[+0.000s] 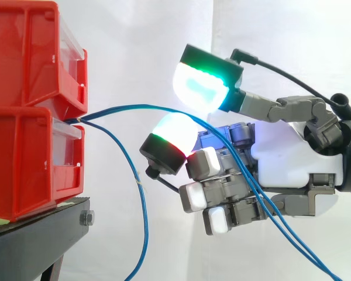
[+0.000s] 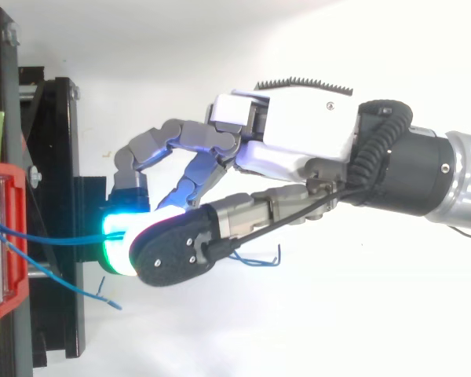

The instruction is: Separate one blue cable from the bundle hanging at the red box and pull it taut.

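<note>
Two stacked red bins (image 1: 29,111) stand at the left on a black stand (image 1: 41,234). Blue cables (image 1: 128,108) come out between the bins. One strand (image 1: 144,234) hangs down in a loose curve in front of the stand. Another runs level to the right and passes between two glowing green fingertips (image 1: 199,88) of my hand (image 1: 292,158), which are nipped together on it. Behind the pinch, blue strands (image 1: 292,240) trail across the curled fingers and down to the lower right. From above, the held strand (image 2: 55,237) goes from the bin (image 2: 4,228) straight into the lit pads (image 2: 122,243).
A loose blue cable end (image 2: 106,301) lies beside the stand below the hand. Another blue end (image 2: 259,259) pokes out under the hand. A white curtain (image 1: 140,41) backs the scene.
</note>
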`<state>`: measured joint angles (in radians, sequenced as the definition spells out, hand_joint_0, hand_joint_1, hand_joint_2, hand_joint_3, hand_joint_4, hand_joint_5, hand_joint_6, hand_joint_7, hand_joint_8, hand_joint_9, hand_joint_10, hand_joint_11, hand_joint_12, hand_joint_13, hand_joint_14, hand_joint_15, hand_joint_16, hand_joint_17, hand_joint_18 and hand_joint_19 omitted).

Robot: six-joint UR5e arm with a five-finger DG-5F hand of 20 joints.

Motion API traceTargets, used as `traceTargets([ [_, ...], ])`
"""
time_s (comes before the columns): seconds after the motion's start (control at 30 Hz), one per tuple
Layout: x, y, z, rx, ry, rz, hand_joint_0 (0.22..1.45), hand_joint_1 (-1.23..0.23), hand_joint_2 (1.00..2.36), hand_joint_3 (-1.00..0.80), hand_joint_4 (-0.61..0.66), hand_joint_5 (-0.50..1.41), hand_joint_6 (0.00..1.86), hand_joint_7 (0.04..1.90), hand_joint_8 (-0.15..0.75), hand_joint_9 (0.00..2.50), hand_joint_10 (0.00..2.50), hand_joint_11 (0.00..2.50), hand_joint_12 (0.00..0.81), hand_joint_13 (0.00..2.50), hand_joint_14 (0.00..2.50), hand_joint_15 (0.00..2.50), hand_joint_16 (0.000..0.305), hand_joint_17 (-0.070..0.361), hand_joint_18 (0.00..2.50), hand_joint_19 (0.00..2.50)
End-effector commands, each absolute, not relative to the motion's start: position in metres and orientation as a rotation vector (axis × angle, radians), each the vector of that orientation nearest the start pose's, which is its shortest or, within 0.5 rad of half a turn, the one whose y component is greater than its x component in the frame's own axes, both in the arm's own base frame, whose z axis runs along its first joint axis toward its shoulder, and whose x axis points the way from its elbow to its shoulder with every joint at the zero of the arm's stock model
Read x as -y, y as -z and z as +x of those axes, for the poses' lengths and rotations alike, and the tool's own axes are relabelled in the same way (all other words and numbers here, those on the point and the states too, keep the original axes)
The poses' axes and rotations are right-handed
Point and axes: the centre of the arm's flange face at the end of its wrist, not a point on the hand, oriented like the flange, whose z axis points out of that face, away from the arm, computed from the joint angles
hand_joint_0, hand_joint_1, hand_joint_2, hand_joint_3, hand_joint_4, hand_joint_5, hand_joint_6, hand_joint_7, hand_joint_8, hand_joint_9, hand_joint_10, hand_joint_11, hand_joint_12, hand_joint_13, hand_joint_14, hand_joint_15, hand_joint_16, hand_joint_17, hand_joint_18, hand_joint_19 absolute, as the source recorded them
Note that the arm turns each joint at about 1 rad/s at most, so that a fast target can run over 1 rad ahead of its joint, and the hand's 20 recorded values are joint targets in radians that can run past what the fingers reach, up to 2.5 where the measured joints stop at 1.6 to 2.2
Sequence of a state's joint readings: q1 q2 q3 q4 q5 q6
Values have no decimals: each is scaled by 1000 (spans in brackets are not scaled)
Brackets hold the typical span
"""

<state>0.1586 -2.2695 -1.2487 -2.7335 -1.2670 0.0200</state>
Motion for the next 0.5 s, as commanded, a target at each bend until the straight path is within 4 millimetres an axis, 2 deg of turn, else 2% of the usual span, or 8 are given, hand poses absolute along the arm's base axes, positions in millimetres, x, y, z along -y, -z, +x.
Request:
traceTargets([
  [0.0, 45, -248, 753, -1065, -1136, 1270, 602, -682, 1019, -227, 95, -163, 819, 1216, 303, 975, 22, 804, 318, 869, 23, 657, 40, 90, 863, 711],
  [0.1, 44, -248, 753, -1066, -1137, 1270, 614, -770, 1022, -141, 85, -182, 848, 1233, 305, 944, 22, 817, 323, 855, 23, 661, 40, 91, 855, 711],
  [0.23, 44, -248, 753, -1066, -1137, 1270, 652, -850, 1023, -152, 61, -194, 865, 1220, 298, 903, 19, 808, 320, 822, 22, 649, 41, 91, 846, 700],
  [0.47, 44, -248, 753, -1066, -1137, 1270, 749, -929, 1012, -362, 91, -197, 859, 1188, 285, 859, 21, 785, 322, 766, 22, 603, 41, 92, 834, 657],
])
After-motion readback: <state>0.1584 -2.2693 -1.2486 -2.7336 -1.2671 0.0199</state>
